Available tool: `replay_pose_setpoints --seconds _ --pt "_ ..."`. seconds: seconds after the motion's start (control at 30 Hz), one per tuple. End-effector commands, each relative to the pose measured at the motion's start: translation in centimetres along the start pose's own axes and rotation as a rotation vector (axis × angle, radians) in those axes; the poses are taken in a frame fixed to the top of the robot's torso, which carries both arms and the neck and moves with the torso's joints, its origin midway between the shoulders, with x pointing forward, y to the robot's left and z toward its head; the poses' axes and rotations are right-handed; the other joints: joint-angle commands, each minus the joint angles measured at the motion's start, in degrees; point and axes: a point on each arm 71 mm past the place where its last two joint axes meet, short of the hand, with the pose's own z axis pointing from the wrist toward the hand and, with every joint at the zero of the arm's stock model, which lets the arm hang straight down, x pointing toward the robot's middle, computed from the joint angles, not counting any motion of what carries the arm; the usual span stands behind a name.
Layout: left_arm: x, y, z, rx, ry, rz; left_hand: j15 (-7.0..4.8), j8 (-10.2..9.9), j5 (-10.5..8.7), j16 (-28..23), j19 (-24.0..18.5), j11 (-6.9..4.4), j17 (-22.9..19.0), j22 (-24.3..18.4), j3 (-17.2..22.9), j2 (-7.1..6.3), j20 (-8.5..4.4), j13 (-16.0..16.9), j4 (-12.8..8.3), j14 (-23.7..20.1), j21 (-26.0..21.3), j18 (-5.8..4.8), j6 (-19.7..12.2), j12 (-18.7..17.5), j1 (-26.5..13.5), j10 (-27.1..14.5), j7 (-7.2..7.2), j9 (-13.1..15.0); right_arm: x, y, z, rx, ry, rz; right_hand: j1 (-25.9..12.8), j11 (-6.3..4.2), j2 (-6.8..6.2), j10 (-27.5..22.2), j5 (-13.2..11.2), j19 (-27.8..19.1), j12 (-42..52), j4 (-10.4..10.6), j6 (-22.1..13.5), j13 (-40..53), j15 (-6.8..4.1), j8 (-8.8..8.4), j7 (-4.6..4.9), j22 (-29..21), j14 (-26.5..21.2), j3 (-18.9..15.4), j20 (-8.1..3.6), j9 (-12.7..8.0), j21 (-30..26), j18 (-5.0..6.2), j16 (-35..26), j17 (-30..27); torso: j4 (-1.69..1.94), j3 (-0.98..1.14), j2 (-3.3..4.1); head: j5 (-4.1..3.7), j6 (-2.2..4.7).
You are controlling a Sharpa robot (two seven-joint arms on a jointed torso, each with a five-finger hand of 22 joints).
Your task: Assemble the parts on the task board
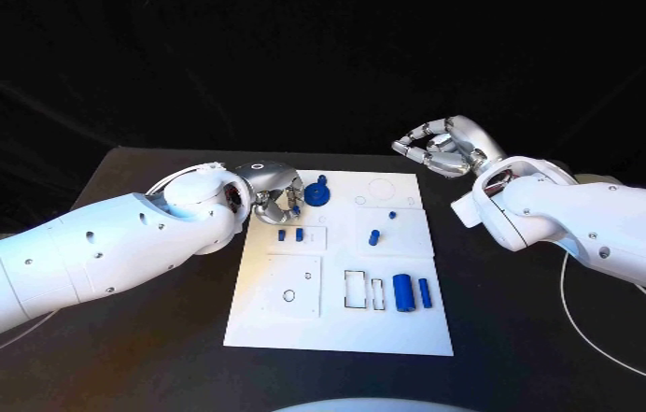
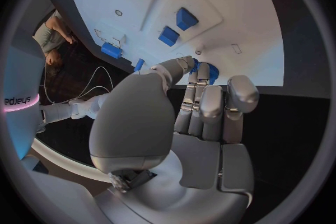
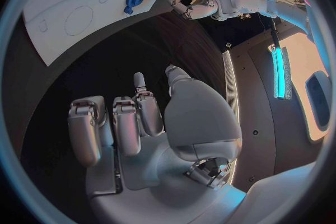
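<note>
Left hand point(image 1: 273, 197) fingers curled beside the blue gear point(image 1: 316, 192) at board's point(image 1: 337, 337) 11 o'clock, grasp unclear, could knock it; right hand point(image 1: 442, 148) curled empty.

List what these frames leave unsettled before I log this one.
- Left hand: whether its fingers touch the round blue part. In the head view the arm covers the palm; in the left wrist view the fingers cover most of the part.
- Right hand: fingers curled above the table; nothing seen in them.
- Small blue parts on the task board: too small to tell lying from seated.
</note>
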Motion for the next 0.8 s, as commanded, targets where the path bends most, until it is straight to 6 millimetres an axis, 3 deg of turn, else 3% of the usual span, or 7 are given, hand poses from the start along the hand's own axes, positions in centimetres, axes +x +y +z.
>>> replay_pose_setpoints --seconds 0.03,0.8 --pt "0.02 0.21 -0.10 -0.012 0.012 -0.018 -0.26 0.2 -0.15 0.0 0.4 -0.02 -0.1 0.1 -0.1 -0.05 0.06 0.0 0.3 0.3 0.2 -0.98 0.4 0.0 -0.4 0.2 -0.03 0.1 0.12 0.04 -0.05 -0.010 0.008 -0.003 0.2 -0.22 0.28 0.0 0.3 5.5 0.0 0.0 0.0 6.9 -0.32 0.27 -0.07 14.5 5.6 -0.4 -0.27 -0.1 -0.1 -0.55 -0.2 13.5 -0.04 0.04 0.05 -0.01 -0.08" --pt "0.23 0.70 -0.05 -0.031 0.035 -0.030 -0.28 0.2 -0.16 -0.1 0.4 -0.06 -0.2 0.0 -0.1 -0.09 0.03 0.0 0.3 0.3 0.2 -0.97 0.5 -0.1 -0.5 0.4 -0.07 0.1 0.18 -0.02 -0.13 -0.009 0.009 -0.002 0.3 -0.25 0.38 -0.1 0.3 5.5 -0.1 0.0 0.0 6.9 -0.35 0.35 -0.10 14.5 5.5 -0.6 -0.31 -0.1 -0.2 -0.52 -0.3 13.5 -0.04 0.17 -0.04 0.18 -0.28"
